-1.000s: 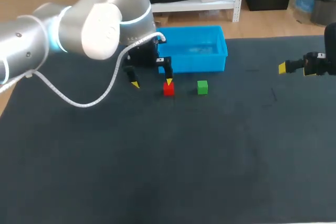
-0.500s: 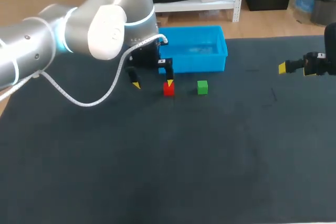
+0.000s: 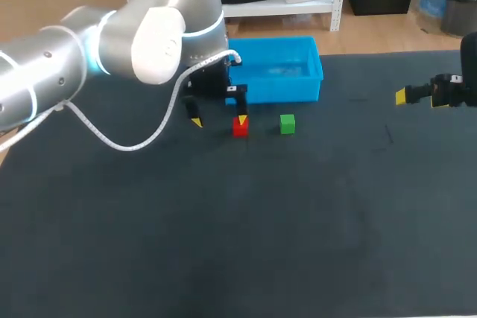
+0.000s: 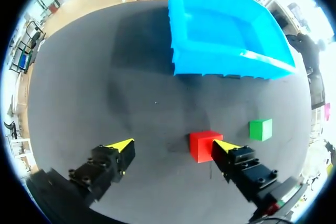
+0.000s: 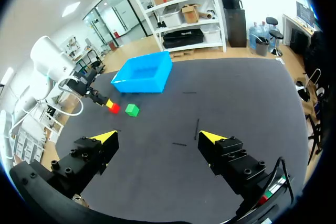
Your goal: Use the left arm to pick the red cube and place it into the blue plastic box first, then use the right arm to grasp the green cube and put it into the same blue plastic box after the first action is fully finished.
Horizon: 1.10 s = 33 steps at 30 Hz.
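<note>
Our left gripper [image 4: 174, 145] hangs low over the table with its fingers spread wide and nothing clamped. The red cube [image 4: 205, 146] sits on the table inside that gap, far over to one side. In the left wrist view one yellow tip overlaps the cube's near corner, though we cannot tell whether it touches. The other tip stands well clear of the cube. The green cube [image 4: 261, 129] rests just beyond that same finger, outside the gap and apart from the red one. Ahead of the fingers lies the blue box [image 4: 226, 59], with only its bare floor showing. In the head view both cubes lie in a row just in front of its near wall. A white cable [image 3: 119, 144] loops down from our left arm [image 3: 89, 50] over the dark table [image 3: 223, 243].

Our right gripper [image 5: 158, 137] is off at the right side of the table, well away from the cubes and the box. Its fingers are also wide apart, with nothing between them.
</note>
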### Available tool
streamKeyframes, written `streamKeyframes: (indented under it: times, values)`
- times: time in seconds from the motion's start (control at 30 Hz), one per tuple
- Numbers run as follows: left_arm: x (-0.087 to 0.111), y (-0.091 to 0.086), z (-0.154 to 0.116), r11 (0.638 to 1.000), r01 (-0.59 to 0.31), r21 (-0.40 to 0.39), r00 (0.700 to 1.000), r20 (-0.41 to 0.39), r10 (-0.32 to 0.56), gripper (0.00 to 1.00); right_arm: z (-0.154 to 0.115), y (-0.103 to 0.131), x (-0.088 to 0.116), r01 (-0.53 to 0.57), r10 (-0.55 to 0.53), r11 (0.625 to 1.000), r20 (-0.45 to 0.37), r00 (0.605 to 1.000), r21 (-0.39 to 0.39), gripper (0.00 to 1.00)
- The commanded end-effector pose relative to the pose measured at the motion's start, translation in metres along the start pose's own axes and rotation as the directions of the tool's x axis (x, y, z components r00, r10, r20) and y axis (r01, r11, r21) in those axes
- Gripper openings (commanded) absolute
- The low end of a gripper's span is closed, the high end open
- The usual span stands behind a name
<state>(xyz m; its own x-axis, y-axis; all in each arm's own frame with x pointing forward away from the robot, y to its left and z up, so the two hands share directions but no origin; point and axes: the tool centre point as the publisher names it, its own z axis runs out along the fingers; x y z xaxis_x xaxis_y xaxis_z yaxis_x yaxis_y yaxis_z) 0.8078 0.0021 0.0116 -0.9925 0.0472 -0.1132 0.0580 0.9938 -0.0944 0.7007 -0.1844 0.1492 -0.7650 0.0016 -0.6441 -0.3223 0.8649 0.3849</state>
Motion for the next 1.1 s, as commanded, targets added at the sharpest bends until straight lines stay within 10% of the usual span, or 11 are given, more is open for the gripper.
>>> streamKeyframes:
  times: [0.03, 1.1]
  values:
    - [-0.004, -0.003, 0.002, 1.000, -0.003, 0.001, 1.000, -0.004, 0.003, 1.00, 0.000, 0.000, 0.000, 0.001, -0.001, 1.000, -0.001, 1.000, -0.001, 1.00]
    - [-0.010, -0.019, 0.000, 1.000, -0.024, 0.000, 1.000, 0.010, 0.024, 1.00, 0.000, 0.000, 0.000, 0.001, -0.001, 1.000, -0.001, 1.000, -0.001, 1.00]
